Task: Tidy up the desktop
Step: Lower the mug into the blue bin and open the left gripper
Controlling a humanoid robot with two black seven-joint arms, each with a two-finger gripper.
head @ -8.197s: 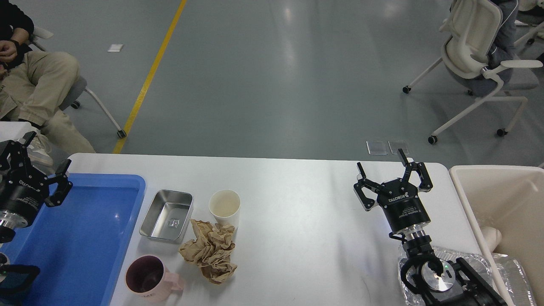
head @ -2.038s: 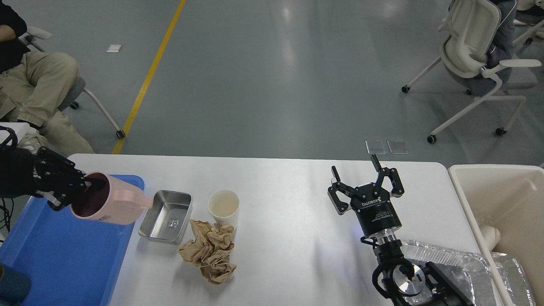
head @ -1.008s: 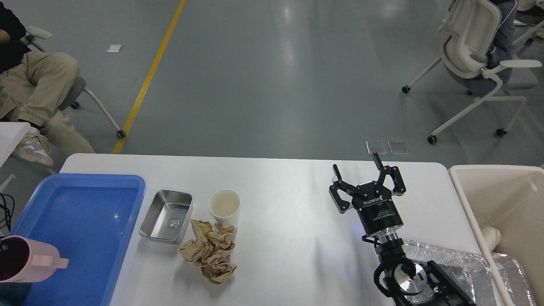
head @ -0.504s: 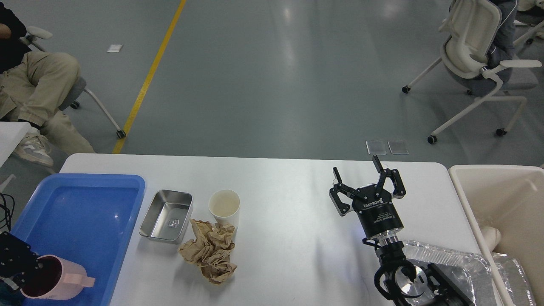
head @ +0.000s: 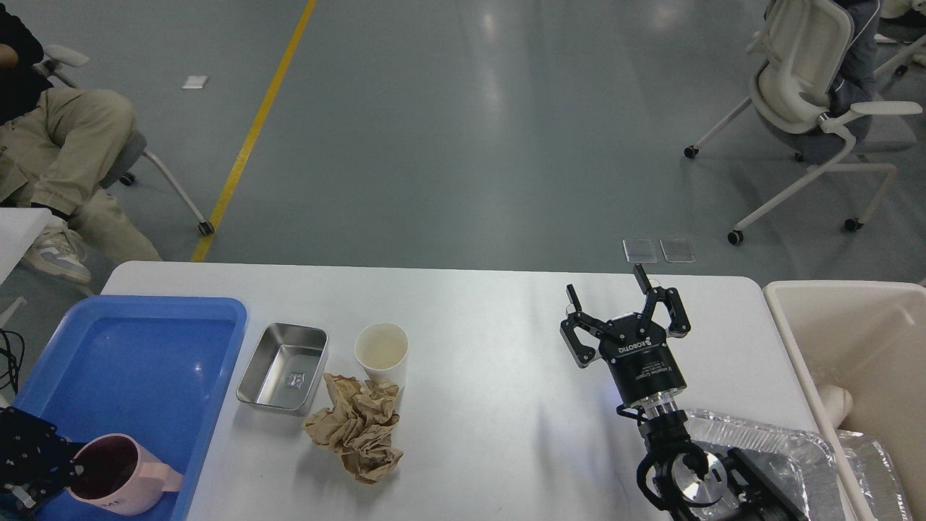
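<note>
The white desktop (head: 492, 304) carries a blue tray (head: 145, 302) at the left. A pink mug (head: 123, 483) stands upright in the tray's near part. My left gripper (head: 66, 469) reaches in from the lower left edge, its fingers closed on the mug's rim. A steel tin (head: 283, 367), a paper cup (head: 381, 351) and a wad of crumpled brown paper (head: 358, 427) sit on the desktop right of the tray. My right gripper (head: 623, 298) hovers open and empty over the right half of the desktop.
A cream bin (head: 854, 289) stands beyond the desktop's right edge. A crinkled foil tray (head: 767, 441) lies by my right arm at the near right. Office chairs and seated people are on the floor behind the table.
My left gripper has brought the pink mug over the tray and down into its near part. The right arm has stayed still for the last second.
</note>
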